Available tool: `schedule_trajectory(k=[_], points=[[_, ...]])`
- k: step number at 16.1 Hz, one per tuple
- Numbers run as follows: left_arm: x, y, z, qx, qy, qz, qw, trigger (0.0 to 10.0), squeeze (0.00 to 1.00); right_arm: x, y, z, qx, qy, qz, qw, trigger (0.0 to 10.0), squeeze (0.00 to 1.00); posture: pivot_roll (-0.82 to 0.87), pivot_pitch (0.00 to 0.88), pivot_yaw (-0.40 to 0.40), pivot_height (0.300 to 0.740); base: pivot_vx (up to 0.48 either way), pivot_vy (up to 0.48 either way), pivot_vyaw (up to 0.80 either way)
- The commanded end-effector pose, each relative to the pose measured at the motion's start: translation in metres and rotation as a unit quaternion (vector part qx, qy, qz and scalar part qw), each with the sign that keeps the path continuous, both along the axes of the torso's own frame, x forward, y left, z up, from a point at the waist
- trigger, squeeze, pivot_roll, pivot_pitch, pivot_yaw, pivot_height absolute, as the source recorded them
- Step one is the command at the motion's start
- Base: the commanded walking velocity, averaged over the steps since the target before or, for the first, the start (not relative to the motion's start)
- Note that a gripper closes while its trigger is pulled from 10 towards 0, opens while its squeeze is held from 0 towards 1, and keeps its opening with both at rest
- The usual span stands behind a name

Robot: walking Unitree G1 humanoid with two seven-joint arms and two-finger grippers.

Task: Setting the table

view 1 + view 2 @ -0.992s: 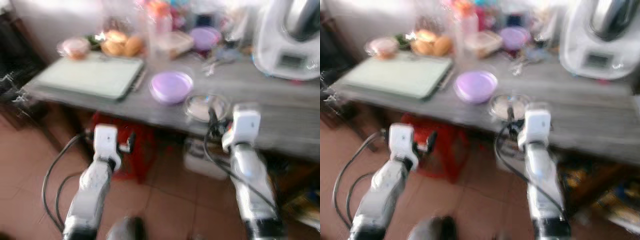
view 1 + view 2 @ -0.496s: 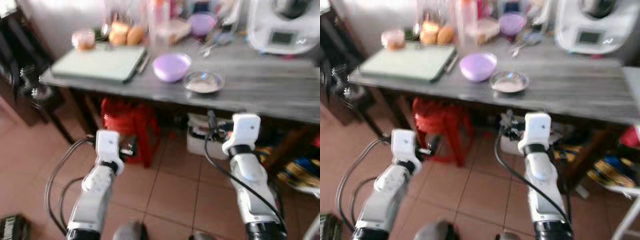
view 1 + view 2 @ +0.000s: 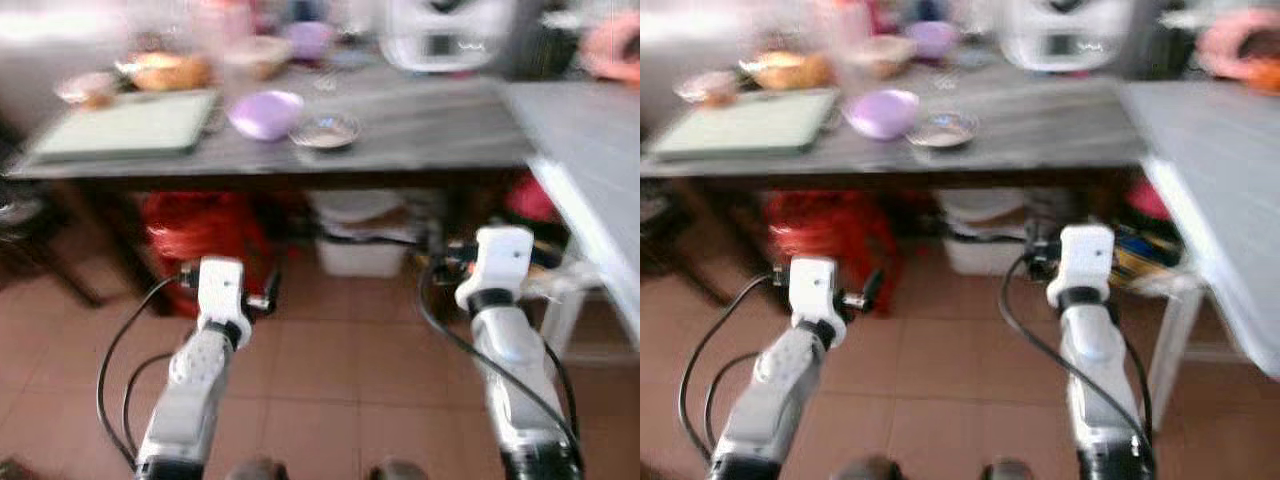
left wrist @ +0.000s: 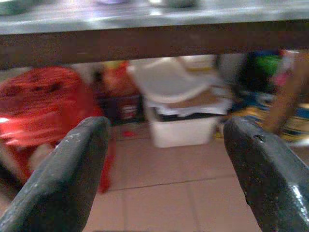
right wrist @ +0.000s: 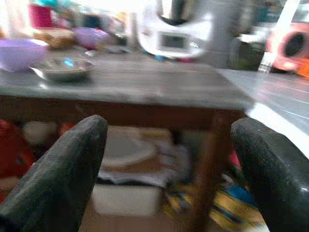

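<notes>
Tableware for the setting sits up on the grey worktop (image 3: 430, 130) against the far wall: a lilac bowl (image 3: 265, 113) with a small shallow metal dish (image 3: 325, 130) just beside it, a pale green tray (image 3: 125, 136) lying flat to the robot's left, and a jumble of food, tubs and a white kitchen machine (image 3: 445, 35) further back, all too blurred to sort out. None of it looks gathered or carried; from where I stand the job seems barely begun, with every piece yet to be picked up and laid out. A second, lighter table (image 3: 590, 160) runs along the robot's right, and that may be where things are meant to go, though I can't be sure. The robot stands back on the tiled floor (image 3: 340, 370), well apart from the worktop, with a red stool (image 3: 195, 235) and white boxes (image 3: 360, 255) stowed beneath. Both arms are held out at about worktop height. The left pincer (image 4: 166, 159) is spread wide and holding nothing, and the right pincer (image 5: 169, 164) is likewise spread and bare.
</notes>
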State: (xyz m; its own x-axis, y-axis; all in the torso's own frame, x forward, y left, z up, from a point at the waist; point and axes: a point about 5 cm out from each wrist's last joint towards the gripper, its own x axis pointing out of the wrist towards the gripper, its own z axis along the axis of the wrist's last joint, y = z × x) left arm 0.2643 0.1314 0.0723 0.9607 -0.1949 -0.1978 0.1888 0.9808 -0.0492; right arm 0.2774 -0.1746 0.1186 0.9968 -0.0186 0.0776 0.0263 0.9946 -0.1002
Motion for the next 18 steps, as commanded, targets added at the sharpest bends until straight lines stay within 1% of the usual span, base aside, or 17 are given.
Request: schedule_trajectory(k=[1, 2, 3, 5, 12, 15, 16, 17, 18], points=[[0.002, 0.005, 0.004, 0.006, -0.010, 0.008, 1.000, 10.0, 0.00, 0.002, 0.006, 0.003, 0.010, -0.006, 0.009, 1.000, 10.0, 0.00, -0.03, 0.000, 0.050, 0.740, 0.000, 0.000, -0.61], [0.002, 0.005, 0.006, 0.002, -0.014, 0.008, 1.000, 10.0, 0.00, 0.002, 0.007, 0.004, 0.010, -0.007, 0.011, 1.000, 10.0, 0.00, -0.03, 0.000, 0.051, 0.740, 0.000, 0.000, 0.00], [0.004, 0.005, 0.010, -0.002, -0.030, 0.005, 1.000, 10.0, 0.00, 0.002, 0.010, 0.004, 0.012, -0.009, 0.017, 1.000, 10.0, 0.00, -0.03, 0.000, 0.048, 0.740, 0.000, 0.000, 0.00], [0.004, 0.006, 0.010, 0.002, -0.029, 0.006, 1.000, 10.0, 0.00, 0.002, 0.010, 0.004, 0.010, -0.009, 0.020, 1.000, 10.0, 0.00, -0.03, 0.000, 0.047, 0.740, 0.000, 0.000, 0.00], [0.006, 0.005, 0.013, -0.003, -0.039, 0.009, 0.999, 10.0, 0.00, 0.001, 0.009, 0.004, -0.004, -0.009, 0.022, 1.000, 10.0, 0.00, -0.04, 0.000, 0.048, 0.740, 0.000, -0.455, 0.00], [0.012, 0.011, 0.025, -0.008, -0.069, 0.043, 0.997, 10.0, 0.00, -0.003, 0.008, 0.001, 0.011, -0.004, 0.020, 1.000, 10.0, 0.00, -0.03, 0.000, 0.045, 0.740, 0.000, -0.480, 0.00], [0.014, 0.013, 0.028, -0.011, -0.074, 0.054, 0.996, 10.0, 0.00, -0.005, 0.007, -0.001, 0.016, 0.001, 0.019, 1.000, 10.0, 0.00, -0.03, 0.000, 0.045, 0.740, 0.000, 0.000, 0.00], [0.013, 0.013, 0.028, -0.010, -0.076, 0.060, 0.995, 10.0, 0.00, -0.008, 0.006, -0.002, 0.010, 0.004, 0.020, 1.000, 10.0, 0.00, -0.03, 0.000, 0.044, 0.740, 0.000, 0.000, 0.00], [0.013, 0.012, 0.028, -0.012, -0.075, 0.062, 0.995, 10.0, 0.00, -0.009, 0.006, -0.002, 0.007, 0.004, 0.020, 1.000, 10.0, 0.00, -0.04, 0.000, 0.045, 0.740, 0.000, 0.000, 0.60]])
